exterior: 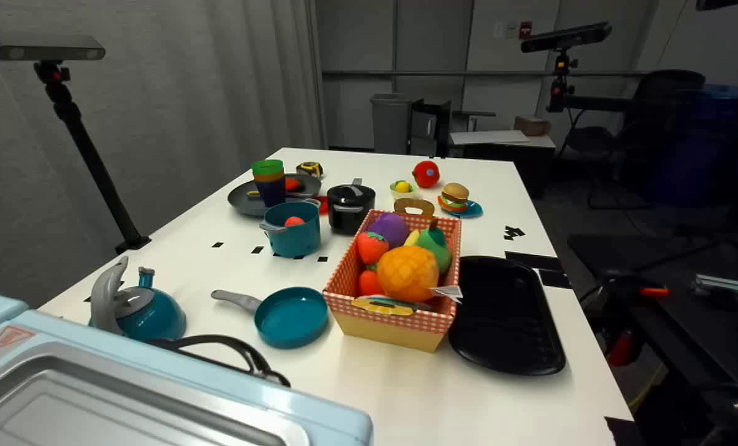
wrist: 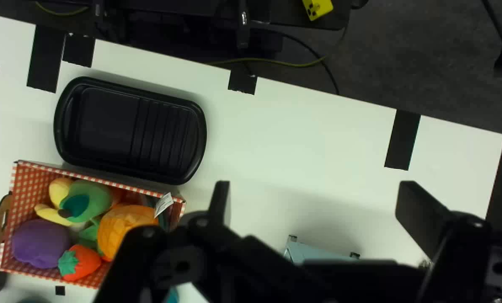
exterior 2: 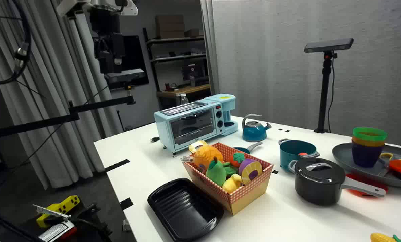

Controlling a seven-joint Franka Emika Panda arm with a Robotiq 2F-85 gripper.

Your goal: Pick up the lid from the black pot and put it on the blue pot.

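The black pot (exterior: 347,222) stands on the table in both exterior views, and it also shows there (exterior 2: 316,193) with a grey handle. The dark lid (exterior: 351,193) sits on top of it, with a grey grip on the lid (exterior 2: 313,173). The blue pot (exterior: 298,238) stands right beside it, uncovered, with a red-orange item inside; it also shows in an exterior view (exterior 2: 289,156). My gripper (exterior 2: 110,65) hangs high above the table's near-left side, far from both pots. In the wrist view the gripper (wrist: 314,202) is open with nothing between its fingers.
A fruit basket (exterior 2: 251,198) and black tray (exterior 2: 187,210) stand between gripper side and pots. The light-blue toaster oven (exterior 2: 193,124), kettle (exterior 2: 254,132) and teal frying pan (exterior: 291,316) are nearby. Stacked cups (exterior 2: 367,151) stand on a grey plate behind the pots.
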